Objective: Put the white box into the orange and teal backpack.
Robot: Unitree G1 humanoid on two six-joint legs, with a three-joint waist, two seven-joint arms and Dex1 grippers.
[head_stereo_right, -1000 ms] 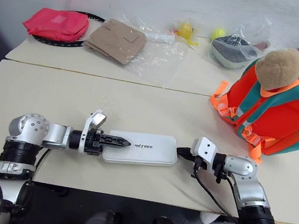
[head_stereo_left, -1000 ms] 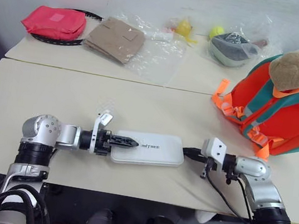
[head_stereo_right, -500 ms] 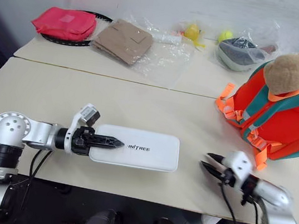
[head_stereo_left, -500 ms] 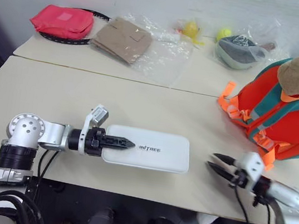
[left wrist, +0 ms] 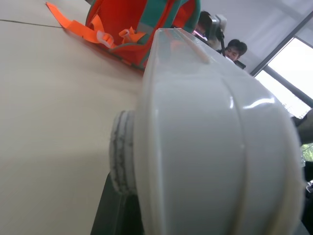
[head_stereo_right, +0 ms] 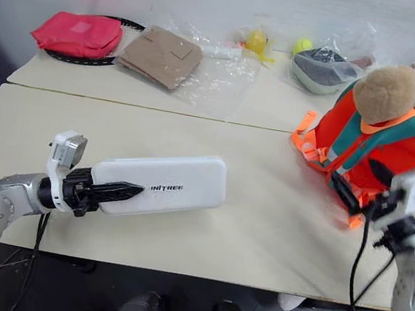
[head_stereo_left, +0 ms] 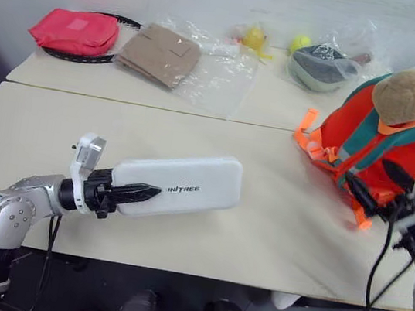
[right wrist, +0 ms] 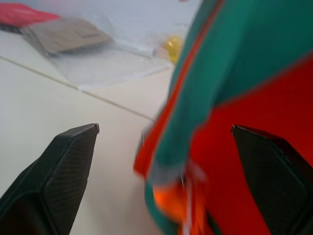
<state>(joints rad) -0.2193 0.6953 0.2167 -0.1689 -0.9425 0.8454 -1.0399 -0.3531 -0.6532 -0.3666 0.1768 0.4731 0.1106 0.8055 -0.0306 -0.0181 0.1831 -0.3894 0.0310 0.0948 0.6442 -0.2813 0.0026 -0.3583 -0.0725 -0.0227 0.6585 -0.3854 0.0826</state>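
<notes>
Carry step: white box lifted off near table, clamped in left gripper. Right gripper spread wide, empty, at orange and teal backpack, far right. Next, probably: open backpack, slide box in.

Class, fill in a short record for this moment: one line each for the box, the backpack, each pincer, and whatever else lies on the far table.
white box: held at one end by the left pincer, far end tilted up off the table
orange and teal backpack: upright at the table's right side, plush head on top
left pincer: shut on the white box
right pincer: open, fingers spread just in front of the backpack
far table: pink-red pouch, tan pouch, clear plastic bags
</notes>
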